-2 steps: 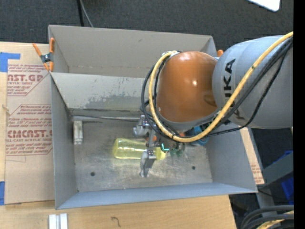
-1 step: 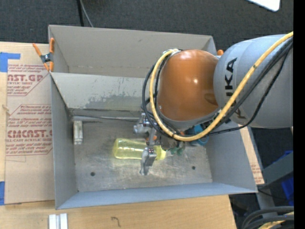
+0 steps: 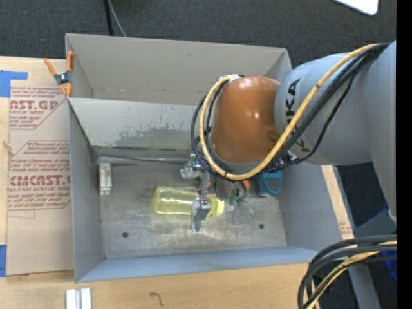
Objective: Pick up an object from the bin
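- The grey metal bin [image 3: 193,257] has its near wall at the bottom of the camera view. Its scuffed floor is mostly bare.
- A pale yellow, see-through plastic bottle-like thing [image 3: 171,202] lies on its side on the floor, around the middle of the bin and a little toward the near wall.
- The tool [image 3: 199,214] is down at the floor, right over the yellow thing's right end, its metal tip in front of the plastic. Whether it is spread, pressed together or pinching the yellow thing cannot be told from here.
- A small green thing [image 3: 235,199] lies just right of the tool.
- A blue rounded thing [image 3: 271,183] lies further right, partly under the arm.
- A small clear rectangular block [image 3: 105,178] lies well apart, against the left wall.
- The glossy orange-brown wrist cover [image 3: 244,118], ringed by yellow and black cables, hangs above the tool, in front of the far wall.
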{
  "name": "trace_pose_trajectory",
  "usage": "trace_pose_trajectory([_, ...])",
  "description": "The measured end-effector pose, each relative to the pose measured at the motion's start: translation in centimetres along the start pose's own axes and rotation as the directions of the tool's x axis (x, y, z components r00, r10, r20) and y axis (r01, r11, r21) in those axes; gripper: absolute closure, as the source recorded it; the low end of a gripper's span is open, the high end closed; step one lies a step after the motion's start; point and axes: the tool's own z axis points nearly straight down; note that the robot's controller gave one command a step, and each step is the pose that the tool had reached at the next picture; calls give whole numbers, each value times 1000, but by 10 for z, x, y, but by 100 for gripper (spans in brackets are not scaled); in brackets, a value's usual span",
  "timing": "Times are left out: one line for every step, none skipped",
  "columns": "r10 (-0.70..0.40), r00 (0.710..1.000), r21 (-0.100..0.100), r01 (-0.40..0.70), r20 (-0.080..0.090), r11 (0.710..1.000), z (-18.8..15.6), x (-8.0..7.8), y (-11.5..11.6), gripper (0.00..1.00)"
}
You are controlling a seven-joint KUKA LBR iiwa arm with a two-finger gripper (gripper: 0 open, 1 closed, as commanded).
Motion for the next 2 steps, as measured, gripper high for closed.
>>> trace_pose_trajectory([-159, 987, 0, 159, -2, 987, 83, -33, -27, 0])
trace_pose_trajectory([-112, 994, 3, 112, 4, 994, 108, -41, -27, 0])
